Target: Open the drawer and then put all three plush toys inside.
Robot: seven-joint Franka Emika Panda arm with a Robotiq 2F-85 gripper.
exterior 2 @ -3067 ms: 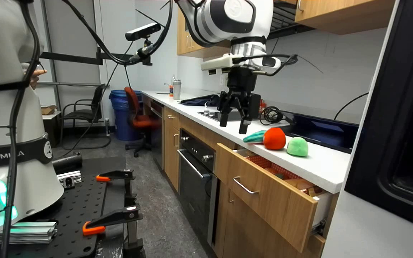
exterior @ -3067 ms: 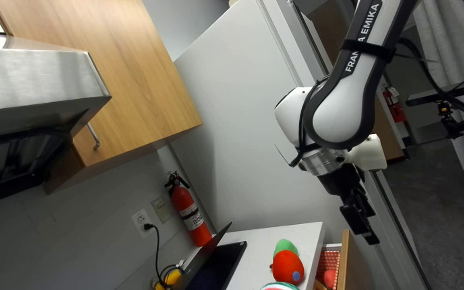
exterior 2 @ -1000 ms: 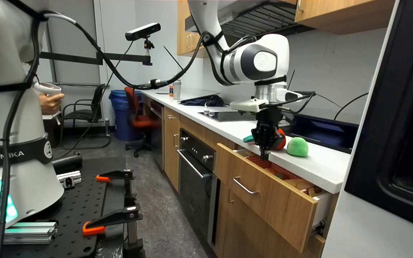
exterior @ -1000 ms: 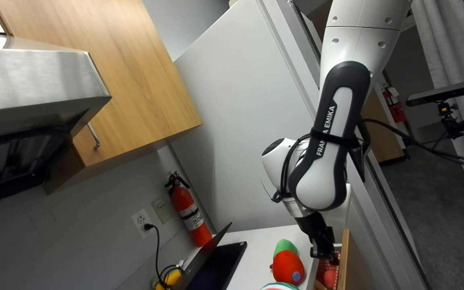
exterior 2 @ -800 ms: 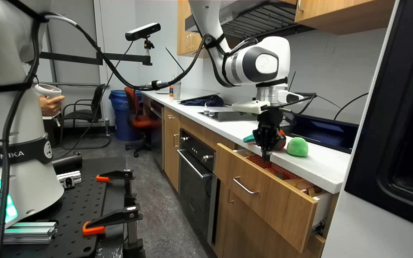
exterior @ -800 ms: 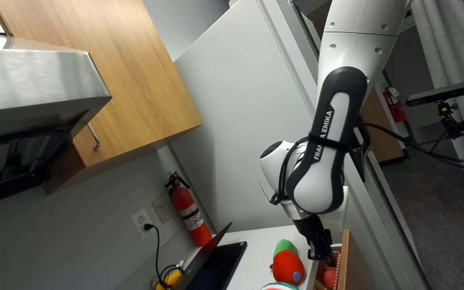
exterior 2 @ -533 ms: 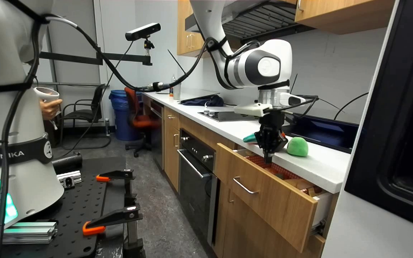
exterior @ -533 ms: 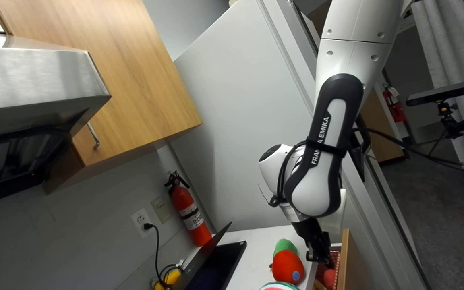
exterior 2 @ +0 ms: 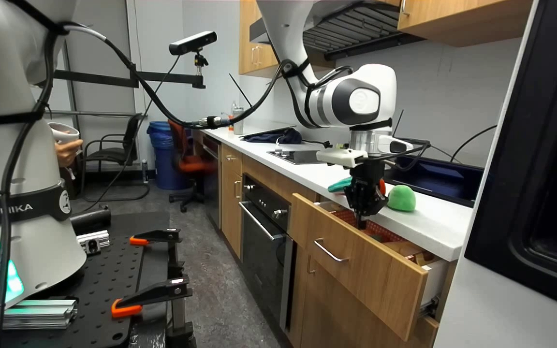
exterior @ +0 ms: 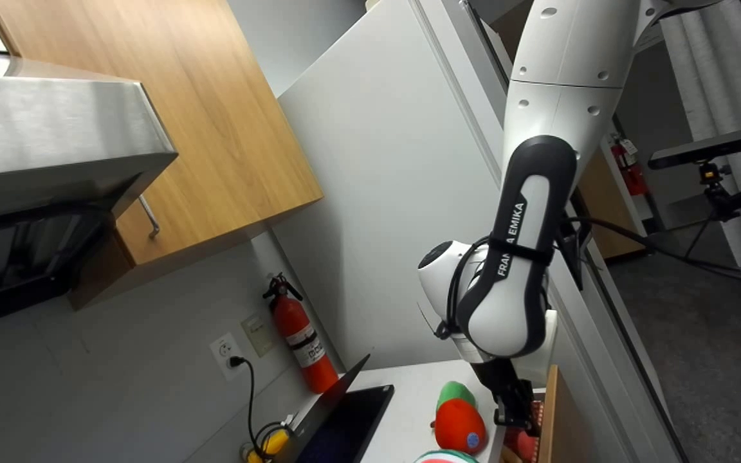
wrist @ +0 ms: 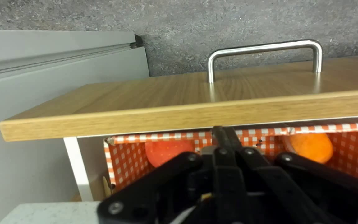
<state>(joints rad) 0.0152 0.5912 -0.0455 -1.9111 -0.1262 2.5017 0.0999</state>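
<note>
The drawer (exterior 2: 375,270) stands pulled out, its wooden front (wrist: 166,117) crossing the wrist view. My gripper (wrist: 224,128) is shut with nothing between its fingers. Its tips reach down behind the drawer front, by the rim of a checkered box; whether they touch is unclear. On the counter sit the plush toys: a green one (exterior: 454,392), a red one (exterior: 459,426) and a striped watermelon-like one (exterior 2: 340,184). In an exterior view the gripper (exterior 2: 361,224) hides most of the red toy.
Inside the drawer, the red checkered box (wrist: 120,165) holds a red round thing (wrist: 166,151) and an orange round thing (wrist: 311,147). A white counter (exterior 2: 428,227) overhangs the drawer. A grey panel (wrist: 42,81) flanks it, and a metal handle (wrist: 264,48) sticks out in front.
About three seconds ago the gripper was open and higher up. It has since shut and come down into the drawer opening, sinking slightly further in the last second. Drawer and toys have not moved.
</note>
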